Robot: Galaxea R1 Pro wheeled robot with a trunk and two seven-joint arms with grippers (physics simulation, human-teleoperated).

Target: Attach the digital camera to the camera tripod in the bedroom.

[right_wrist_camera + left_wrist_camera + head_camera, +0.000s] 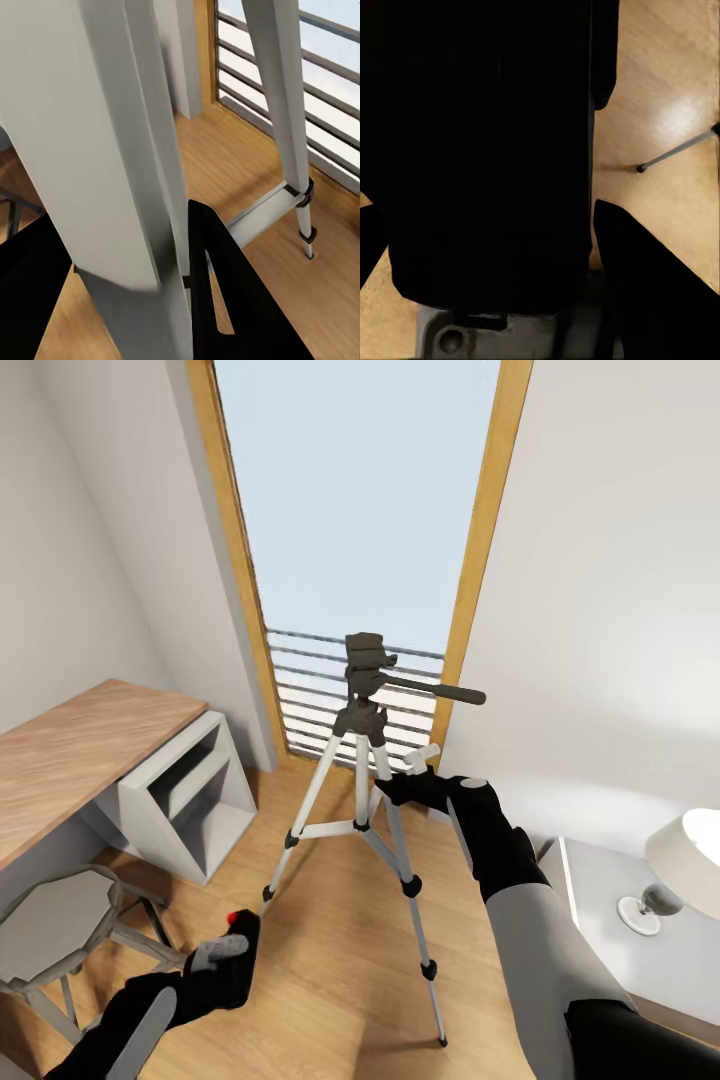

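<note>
- Left gripper (pixel 228 950) is clamped on the chunky black red-dotted digital camera (pixel 236 935)
- Tall silver-legged camera tripod's (pixel 362 800) black head lies at one o'clock, well above it
- Right gripper (pixel 395 788) pinches a tripod leg

walls grey | floor (pixel 340 960) light wood | window (pixel 360 510) tall, wood-framed | desk (pixel 80 760) left | stool (pixel 55 925) | lamp (pixel 680 870) right

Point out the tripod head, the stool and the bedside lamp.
camera tripod (pixel 366 660), head view, on its black head.
stool (pixel 50 920), head view, on the grey octagonal seat.
lamp (pixel 685 860), head view, on the pale shade.
</note>
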